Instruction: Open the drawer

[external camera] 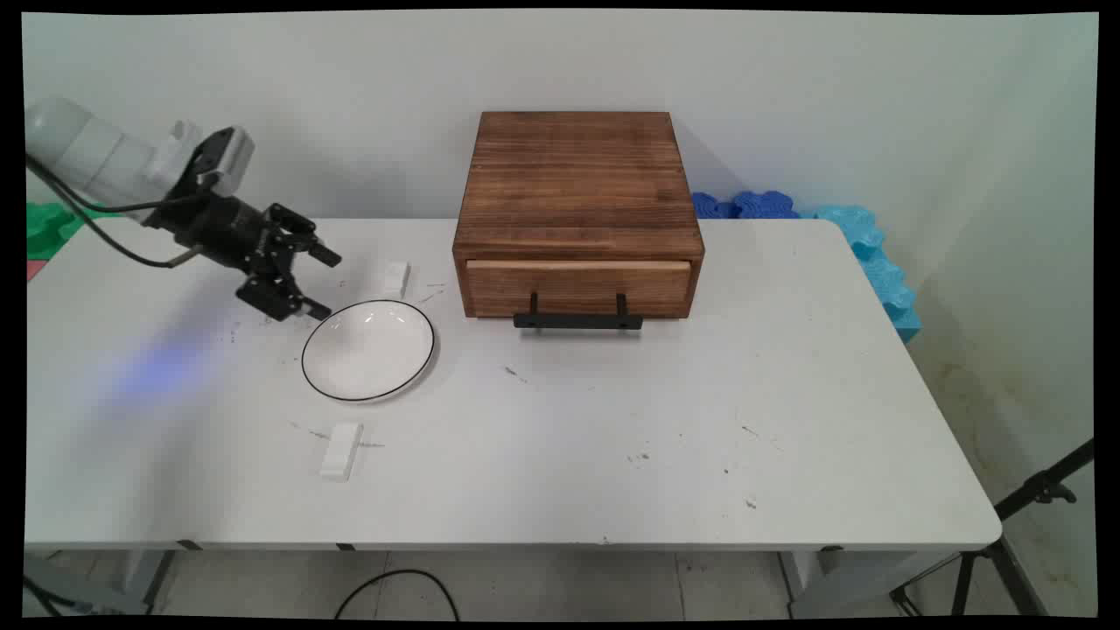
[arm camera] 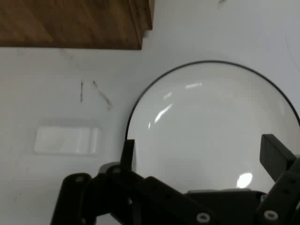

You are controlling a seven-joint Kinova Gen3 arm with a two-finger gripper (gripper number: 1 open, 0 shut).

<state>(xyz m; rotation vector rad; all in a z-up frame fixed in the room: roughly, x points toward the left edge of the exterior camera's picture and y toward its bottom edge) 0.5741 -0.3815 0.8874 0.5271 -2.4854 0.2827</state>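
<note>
On the white desk [external camera: 612, 420], my tool [external camera: 317, 282] hangs with its fingers spread apart at the rim of the plate [external camera: 368, 350]; dropping carelessly could clip that rim and flip it.

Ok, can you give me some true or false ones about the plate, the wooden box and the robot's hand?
1. The hand is open, with nothing between its fingers. True.
2. The plate has food on it. False: the white plate with the thin black rim has nothing on it.
3. The drawer of the wooden box is pulled far out. False: its front sits level with the box, with the black handle sticking out below.
4. Two small white blocks lie on the table, one behind the plate and one in front of it. True.
5. The hand is at the right end of the table. False: it is on the left, by the plate's rim.
</note>
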